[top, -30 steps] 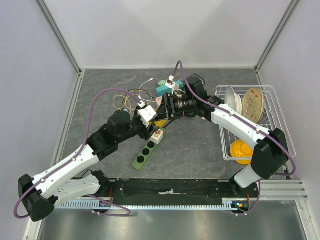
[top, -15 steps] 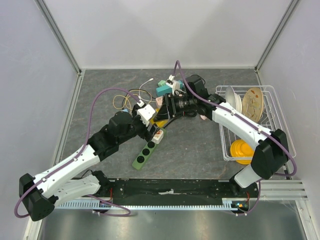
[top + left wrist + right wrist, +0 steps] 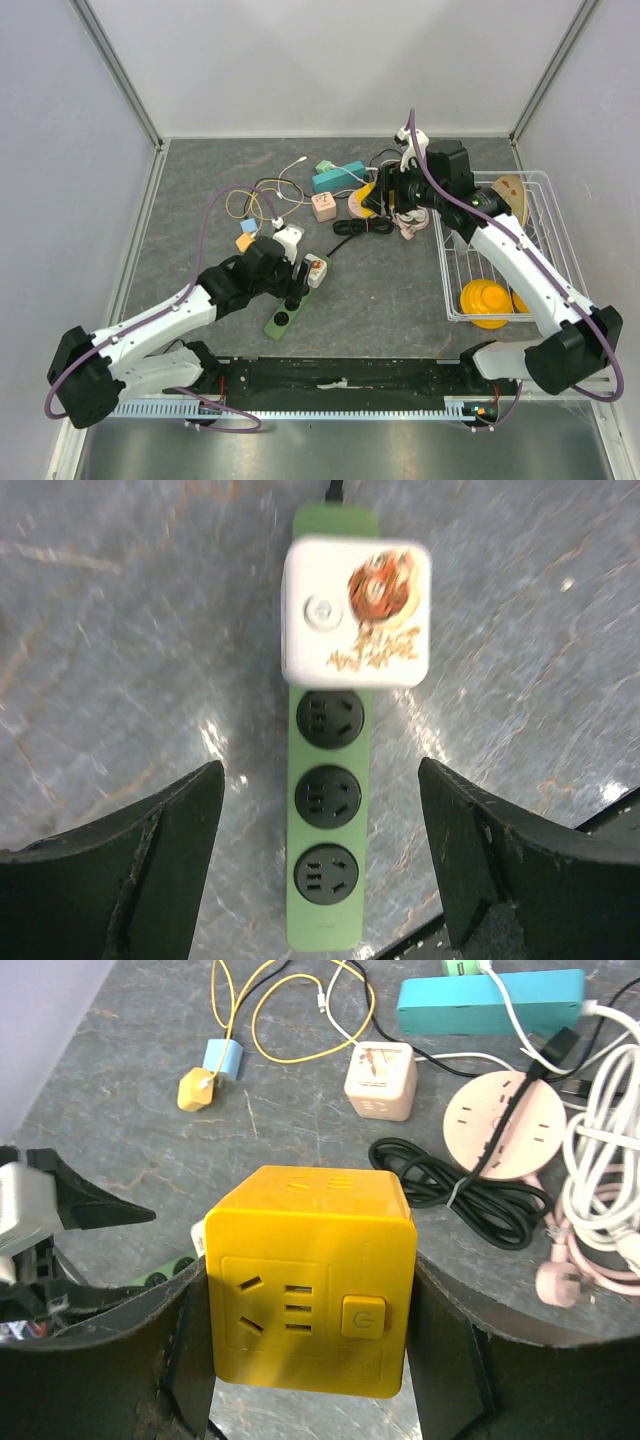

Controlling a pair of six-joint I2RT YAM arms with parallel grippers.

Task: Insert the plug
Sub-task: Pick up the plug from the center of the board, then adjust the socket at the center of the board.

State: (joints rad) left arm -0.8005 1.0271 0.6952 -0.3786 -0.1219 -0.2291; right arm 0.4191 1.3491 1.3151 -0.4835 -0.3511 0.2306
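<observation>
While the left gripper [image 3: 320, 770] is held apart, the yellow cube [image 3: 305, 1225] is squeezed by the right gripper [image 3: 308, 1270] for plugging in.

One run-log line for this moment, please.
left gripper: open over green power strip | white cube plug: on strip's cord-end socket | right gripper: shut on yellow cube socket

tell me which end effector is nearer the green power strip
Left. The left end effector hovers open over the green power strip; the right end effector is far back-right, gripping a yellow socket cube.
</observation>
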